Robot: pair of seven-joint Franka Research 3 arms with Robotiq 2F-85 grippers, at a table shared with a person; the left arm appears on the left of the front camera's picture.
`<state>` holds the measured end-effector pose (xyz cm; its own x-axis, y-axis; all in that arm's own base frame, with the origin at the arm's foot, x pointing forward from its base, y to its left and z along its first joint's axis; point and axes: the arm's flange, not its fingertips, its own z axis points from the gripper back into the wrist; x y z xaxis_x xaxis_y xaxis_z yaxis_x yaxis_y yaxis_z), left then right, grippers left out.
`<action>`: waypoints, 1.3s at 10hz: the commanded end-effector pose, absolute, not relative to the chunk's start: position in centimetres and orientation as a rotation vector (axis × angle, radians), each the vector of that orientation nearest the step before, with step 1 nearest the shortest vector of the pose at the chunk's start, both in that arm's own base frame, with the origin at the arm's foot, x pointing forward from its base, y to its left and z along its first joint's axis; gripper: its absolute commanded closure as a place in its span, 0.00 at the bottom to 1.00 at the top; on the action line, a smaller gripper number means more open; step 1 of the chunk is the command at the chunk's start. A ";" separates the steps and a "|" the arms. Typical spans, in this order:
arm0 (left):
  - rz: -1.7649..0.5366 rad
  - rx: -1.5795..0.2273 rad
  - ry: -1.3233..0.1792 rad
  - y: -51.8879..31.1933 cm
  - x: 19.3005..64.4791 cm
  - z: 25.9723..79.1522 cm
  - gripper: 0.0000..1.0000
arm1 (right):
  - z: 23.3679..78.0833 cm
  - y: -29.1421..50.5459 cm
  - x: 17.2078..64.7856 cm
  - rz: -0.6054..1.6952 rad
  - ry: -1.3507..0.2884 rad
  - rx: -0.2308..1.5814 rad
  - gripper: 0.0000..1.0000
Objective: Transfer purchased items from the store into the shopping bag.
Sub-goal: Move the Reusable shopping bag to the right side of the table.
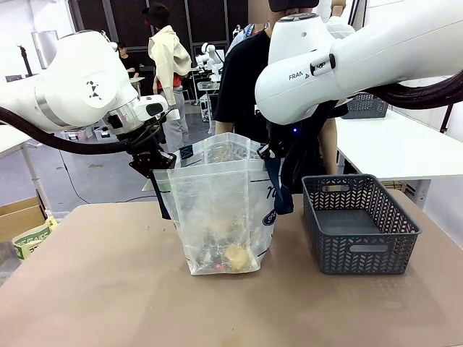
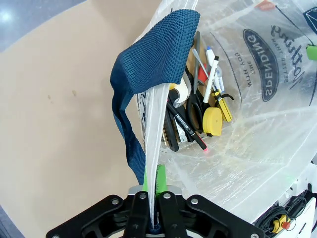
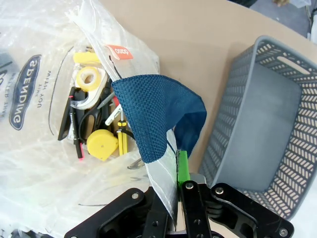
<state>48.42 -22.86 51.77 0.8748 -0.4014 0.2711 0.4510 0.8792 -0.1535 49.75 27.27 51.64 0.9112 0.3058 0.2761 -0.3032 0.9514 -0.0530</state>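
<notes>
We see the bag (image 1: 217,210) standing in the middle of the table (image 1: 87,289), just beside the basket (image 1: 359,224). The left gripper (image 2: 152,182) is pinched tight on one side of the bag's rim. The right gripper (image 3: 175,177) is pinched tight on the other side. The items (image 2: 198,111) lie at the bottom of the bag: pens, scissors and what may be a yellow tape measure.

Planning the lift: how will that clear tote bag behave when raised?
Probably floppy: the tote bag is thin, creased film. Likely bottom-heavy, since the yellow tape measure and scissors lie heaped at its base, so it may sag there.
</notes>
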 end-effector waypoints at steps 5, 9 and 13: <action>-0.443 -0.215 -0.238 -22.6 48.4 51.8 1.00 | 51.7 27.0 49.9 0.308 -0.286 -0.010 1.00; -0.449 -0.216 -0.236 -22.9 48.4 51.8 1.00 | 51.6 27.3 49.8 0.314 -0.286 -0.009 1.00; -0.410 -0.282 -0.221 -25.0 49.8 51.8 1.00 | 52.3 29.7 49.6 0.217 -0.281 -0.033 1.00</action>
<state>49.10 -24.18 51.74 0.8811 -0.3876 0.2709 0.4439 0.8753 -0.1917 49.26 28.46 51.90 0.9254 0.2548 0.2806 -0.2539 0.9664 -0.0400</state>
